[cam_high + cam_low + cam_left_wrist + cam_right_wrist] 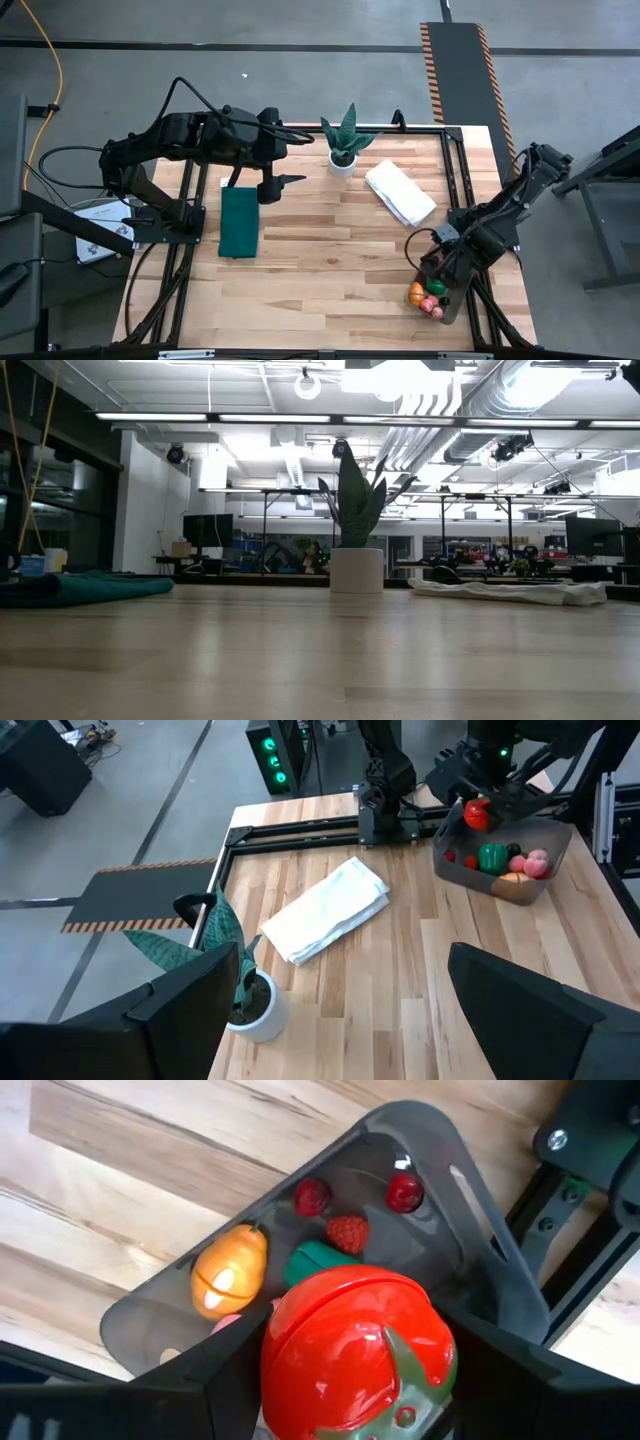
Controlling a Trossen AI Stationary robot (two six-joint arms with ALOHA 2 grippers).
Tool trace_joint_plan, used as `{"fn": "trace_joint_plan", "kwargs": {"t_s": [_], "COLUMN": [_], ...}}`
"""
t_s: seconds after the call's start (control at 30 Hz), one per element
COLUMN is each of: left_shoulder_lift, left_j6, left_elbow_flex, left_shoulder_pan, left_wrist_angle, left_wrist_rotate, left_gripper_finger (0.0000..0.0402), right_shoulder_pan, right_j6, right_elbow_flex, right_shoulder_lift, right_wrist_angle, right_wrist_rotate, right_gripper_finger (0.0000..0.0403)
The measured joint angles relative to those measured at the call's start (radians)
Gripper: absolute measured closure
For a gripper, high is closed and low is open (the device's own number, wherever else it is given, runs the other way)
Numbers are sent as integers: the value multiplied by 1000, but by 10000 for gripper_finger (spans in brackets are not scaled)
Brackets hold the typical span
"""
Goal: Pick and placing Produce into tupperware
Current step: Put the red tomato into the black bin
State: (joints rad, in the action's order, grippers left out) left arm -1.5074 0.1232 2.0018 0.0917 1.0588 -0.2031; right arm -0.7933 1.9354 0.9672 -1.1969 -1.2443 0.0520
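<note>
1. A table [330,260] of pale, smooth wooden planks laid in strips fills the high view, edged by a black metal frame.
2. A flat dark green mat [239,222], rectangular and soft-looking, lies near the left side of the table.
3. A folded white cloth [400,193], slightly rumpled, lies toward the far right of the table.
4. A spiky green plant [345,132] stands upright in a small round white pot at the far edge.
5. A clear greyish plastic container [441,283] with rounded corners sits at the right near corner of the table. Inside it lie glossy toy fruits: an orange one [231,1270], a green piece [312,1264], a bumpy red berry [346,1233] and two small dark red round ones [405,1192], plus a couple of pink ones [538,863].
6. The right claw [357,1398] hangs right over the container, grasping a shiny red tomato [358,1347] with a green stalk cap.
7. The left claw [283,185] hovers above the table beside the mat, fingers spread wide, holding nothing.
</note>
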Motion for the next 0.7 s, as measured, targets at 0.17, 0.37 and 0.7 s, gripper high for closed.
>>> {"fn": "trace_joint_plan", "kwargs": {"t_s": [0.17, 0.37, 0.7], "left_shoulder_lift": [0, 0, 0], "left_j6": [-1, -3, -23], "left_elbow_flex": [0, 0, 0], "left_shoulder_pan": [0, 0, 0], "left_wrist_angle": [0, 0, 14], "left_wrist_rotate": [0, 0, 0], "left_gripper_finger": [53, 53, 53], "right_shoulder_pan": [-45, -97, -184], "right_j6": [76, 158, 293], "right_elbow_flex": [0, 0, -1], "right_shoulder_lift": [0, 0, -3], "right_wrist_angle": [12, 13, 14], "right_wrist_rotate": [-34, -46, -60], "right_gripper_finger": [149, 149, 149]}}
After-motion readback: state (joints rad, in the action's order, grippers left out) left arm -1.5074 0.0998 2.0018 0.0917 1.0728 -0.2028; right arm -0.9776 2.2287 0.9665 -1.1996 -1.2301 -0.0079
